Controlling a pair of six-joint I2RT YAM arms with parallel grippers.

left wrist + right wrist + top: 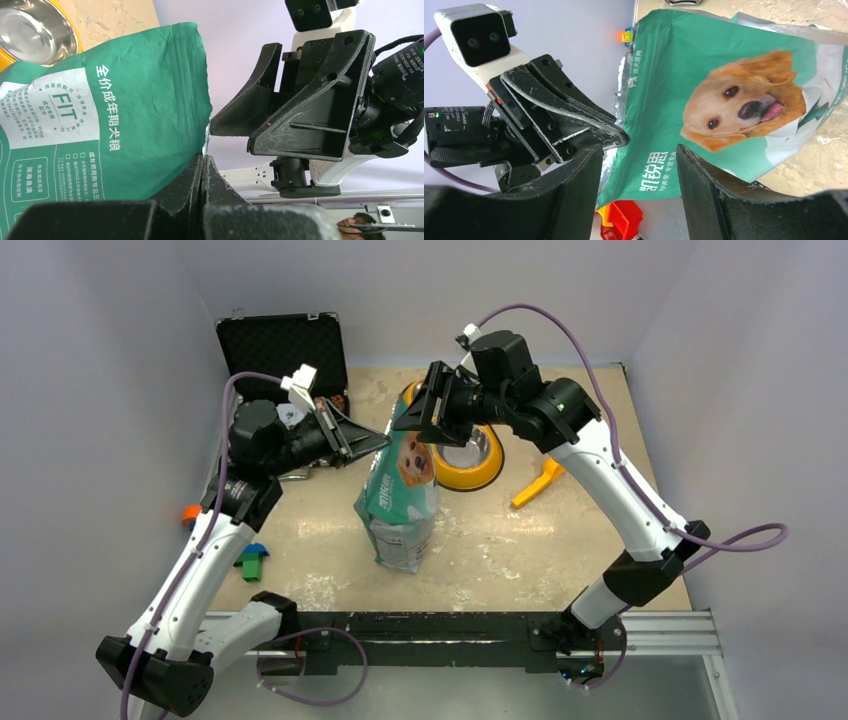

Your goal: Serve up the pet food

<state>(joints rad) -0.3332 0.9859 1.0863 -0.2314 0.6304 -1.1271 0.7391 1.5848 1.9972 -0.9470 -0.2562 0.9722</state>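
The pet food sits unseen inside the floppy, likely bottom-heavy teal-green dog-face pouch (400, 502) standing on the bench (520, 545), left jaws pinching its top edge, right jaws wide apart at the opposite lip.

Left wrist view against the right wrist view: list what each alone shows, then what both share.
Left wrist only: the steel bowl in its yellow ring, and the side of the pouch with white text and a FIT panel. Right wrist only: the golden dog's face and a red plastic object. Both: the teal-green pouch, the left tool shut on its top edge, the right tool open close by.
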